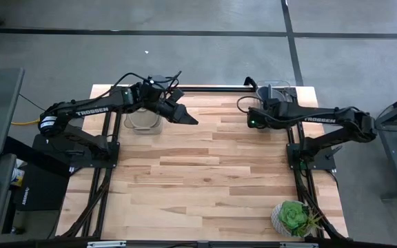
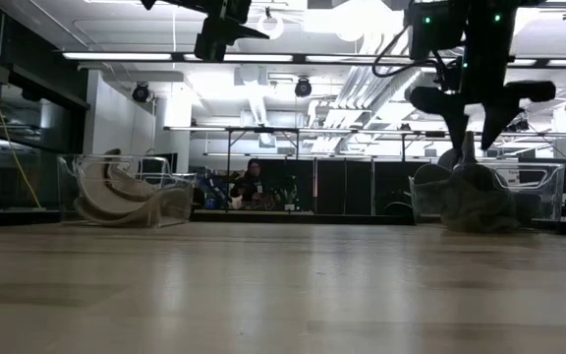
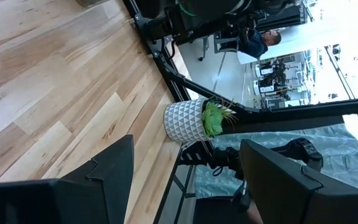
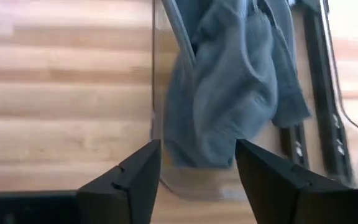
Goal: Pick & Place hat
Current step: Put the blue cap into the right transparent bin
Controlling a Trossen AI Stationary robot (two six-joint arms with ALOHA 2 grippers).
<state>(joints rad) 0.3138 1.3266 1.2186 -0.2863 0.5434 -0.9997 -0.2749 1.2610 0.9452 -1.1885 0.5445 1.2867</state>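
A grey hat lies crumpled inside a clear bin at the table's far right. My right gripper points down just above it, open, one finger on either side of the hat's edge by the bin's wall. In the low view its fingertips hang right over the hat's top. My left gripper waits open, raised high beside the far-left bin, with nothing between its fingers.
The far-left clear bin holds beige hats. A potted green plant in a white pot stands at the near right corner. The wooden tabletop lies bare between the arms. A person sits in the room beyond the table.
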